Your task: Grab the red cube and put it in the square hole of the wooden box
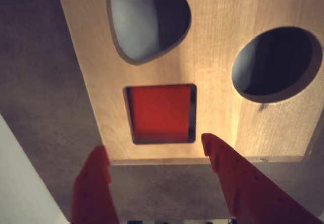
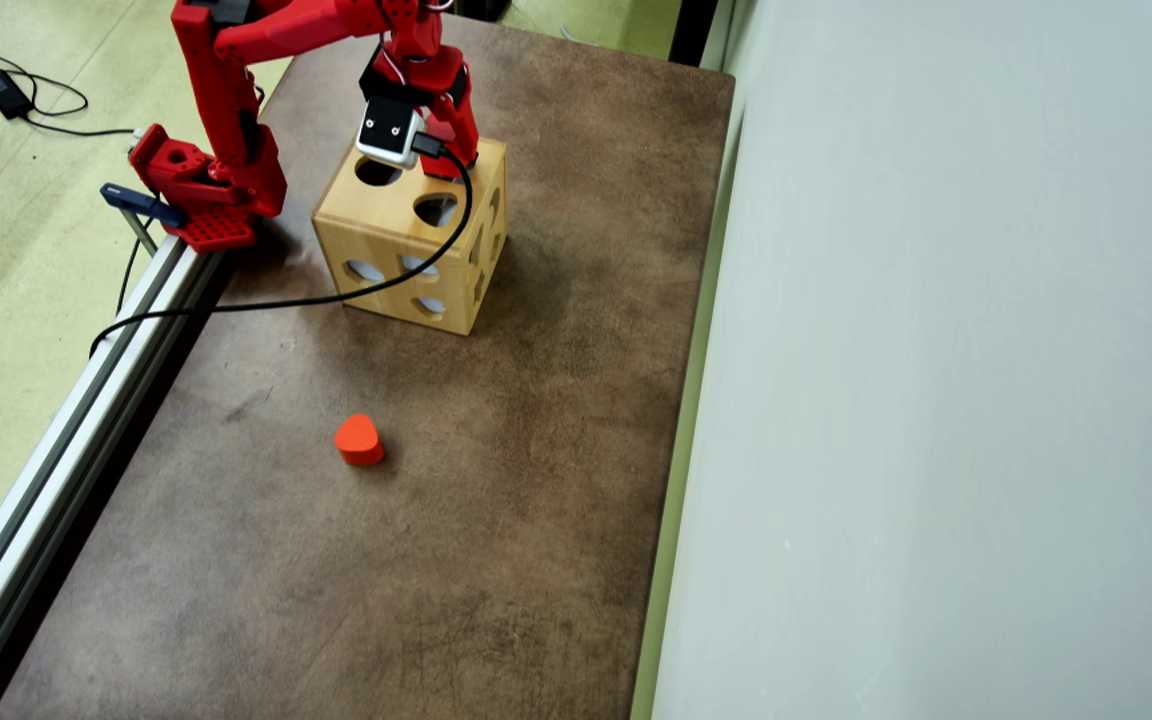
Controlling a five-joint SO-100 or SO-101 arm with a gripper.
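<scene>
In the wrist view the red cube (image 1: 160, 112) sits inside the square hole of the wooden box (image 1: 217, 46), its top face below the rim. My gripper (image 1: 154, 153) hangs over the box's far edge, open and empty, its two red fingers (image 1: 93, 183) apart on either side of the hole. In the overhead view the gripper (image 2: 441, 150) is over the back of the wooden box (image 2: 416, 240); the cube and square hole are hidden there by the wrist camera and arm.
The box top also has a rounded-triangle hole (image 1: 147, 19) and a round hole (image 1: 276, 62). A red rounded-triangle block (image 2: 358, 440) lies on the brown table (image 2: 536, 450). A white wall (image 2: 936, 350) borders the right; a metal rail (image 2: 66, 440) runs along the left.
</scene>
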